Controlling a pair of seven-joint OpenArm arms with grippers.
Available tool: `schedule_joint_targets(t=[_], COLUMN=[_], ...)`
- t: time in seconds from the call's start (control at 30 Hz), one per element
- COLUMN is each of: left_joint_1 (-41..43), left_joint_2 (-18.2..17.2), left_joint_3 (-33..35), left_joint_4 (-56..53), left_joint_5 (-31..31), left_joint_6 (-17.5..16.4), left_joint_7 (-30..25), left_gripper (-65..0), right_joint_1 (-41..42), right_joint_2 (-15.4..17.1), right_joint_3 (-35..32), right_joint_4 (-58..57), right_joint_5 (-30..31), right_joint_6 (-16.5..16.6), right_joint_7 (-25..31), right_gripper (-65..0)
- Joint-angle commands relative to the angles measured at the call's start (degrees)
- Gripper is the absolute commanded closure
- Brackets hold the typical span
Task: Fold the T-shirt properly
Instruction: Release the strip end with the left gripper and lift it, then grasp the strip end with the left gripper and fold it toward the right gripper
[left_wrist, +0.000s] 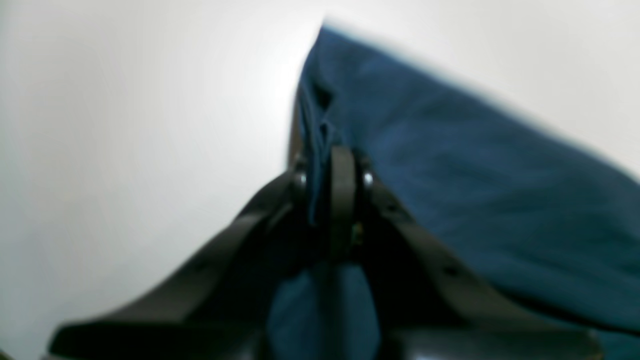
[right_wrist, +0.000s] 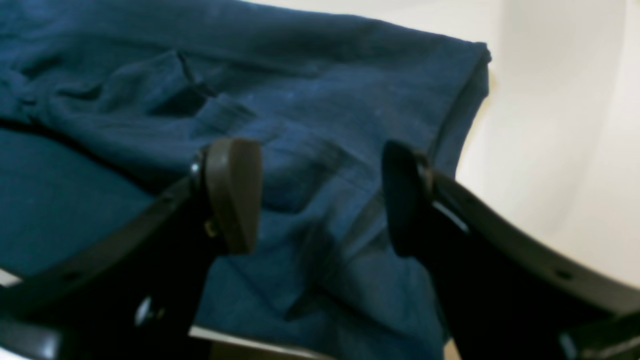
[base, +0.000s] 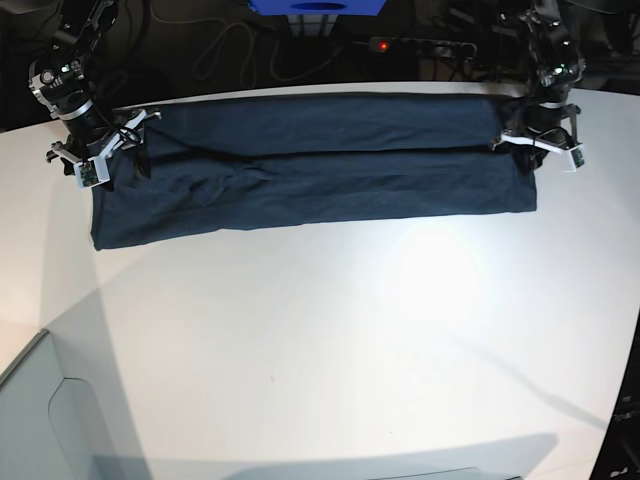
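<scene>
**Shirt stretched long across the far side of the table**

The T-shirt (base: 310, 175) lies as a long band on the white table (base: 330, 340). My left gripper (left_wrist: 332, 172) pinches cloth at its right end. My right gripper (right_wrist: 320, 195) hangs spread above the left end, holding nothing.

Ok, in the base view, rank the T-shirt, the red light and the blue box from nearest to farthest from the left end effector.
1. T-shirt: gripped by the left end effector at its end.
2. Red light: behind the table, further along.
3. Blue box: at the top edge, farthest.
</scene>
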Motion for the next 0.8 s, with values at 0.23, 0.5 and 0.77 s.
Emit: schedule_joint_targets(t=[0.23,0.5,0.77], left_joint_1=[1.41,3.43,2.29], left_joint_2=[5.76,6.11,6.38], left_joint_3=[2.13,16.46,34.66], left_joint_4=[16.82,19.36,18.75], left_joint_5=[-0.39,-0.04,0.14], left_joint_6=[-0.16,-0.08,0.63], left_joint_7=[-0.77,-1.3,-1.3], left_gripper=[0.0,0.0,0.0], right_joint_1=[2.84,4.95,4.95], right_joint_2=[1.22,2.1,2.1], right_joint_3=[0.31,0.22,0.22], right_joint_4=[-6.06,-9.84,-9.49], right_joint_5=[0.8,0.8,0.8], right_joint_6=[1.26,1.26,1.26], right_joint_7=[1.57,1.48,1.48], right_gripper=[-36.5,-36.5,-36.5])
